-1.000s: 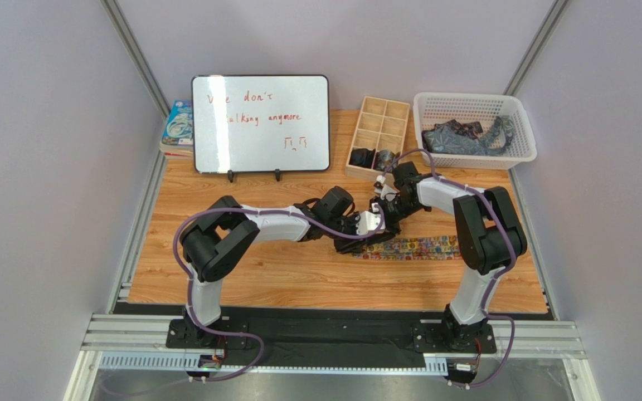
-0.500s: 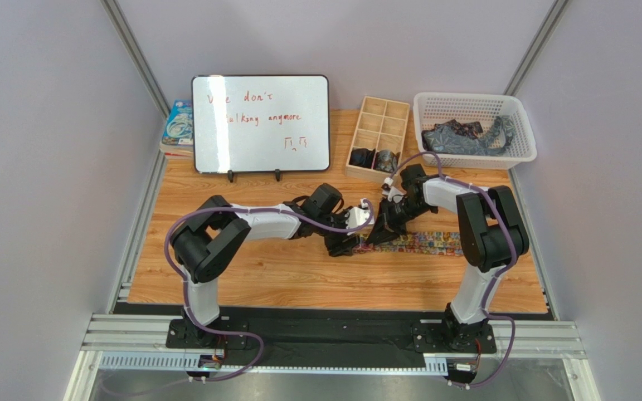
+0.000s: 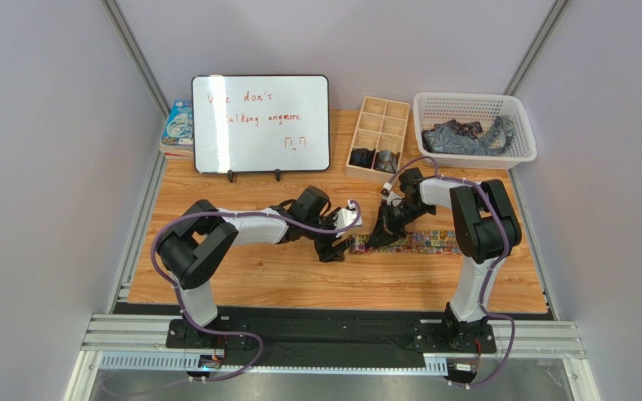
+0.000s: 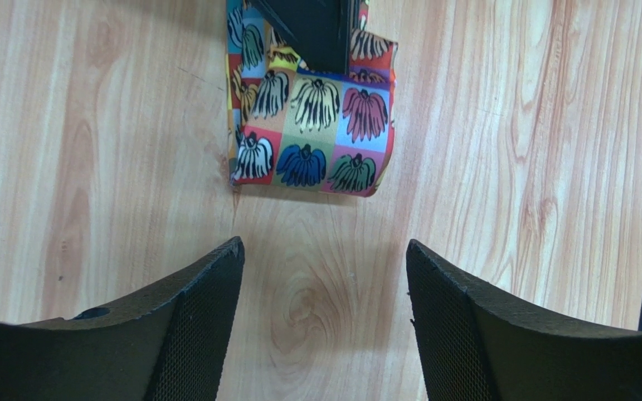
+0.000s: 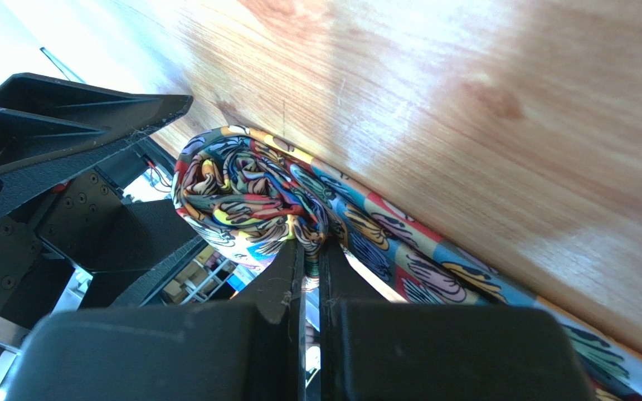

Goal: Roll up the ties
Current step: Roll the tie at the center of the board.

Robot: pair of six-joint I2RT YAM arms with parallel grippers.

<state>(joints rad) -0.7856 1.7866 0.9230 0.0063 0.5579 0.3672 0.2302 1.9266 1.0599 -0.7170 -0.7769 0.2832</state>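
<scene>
A multicoloured tie (image 3: 421, 243) lies flat along the table, its left end folded over into a small curl (image 5: 241, 188). My right gripper (image 5: 309, 242) is shut on that curled end, with fabric pinched between its fingers. In the top view this gripper (image 3: 380, 236) stands over the tie's left end. My left gripper (image 4: 324, 246) is open just short of the tie's end (image 4: 312, 138), over bare wood and holding nothing. It sits to the left of the tie in the top view (image 3: 337, 248). More dark ties (image 3: 462, 138) lie in the basket.
A white basket (image 3: 467, 98) stands at the back right. A wooden divided box (image 3: 375, 109) beside it holds two dark rolls (image 3: 373, 158) in its near compartments. A whiteboard (image 3: 261, 124) stands at the back left, with a book (image 3: 178, 125) behind it.
The left gripper has let go, opened wider and drawn back to the left off the tie. The right gripper has shut on the tie's curled end.
</scene>
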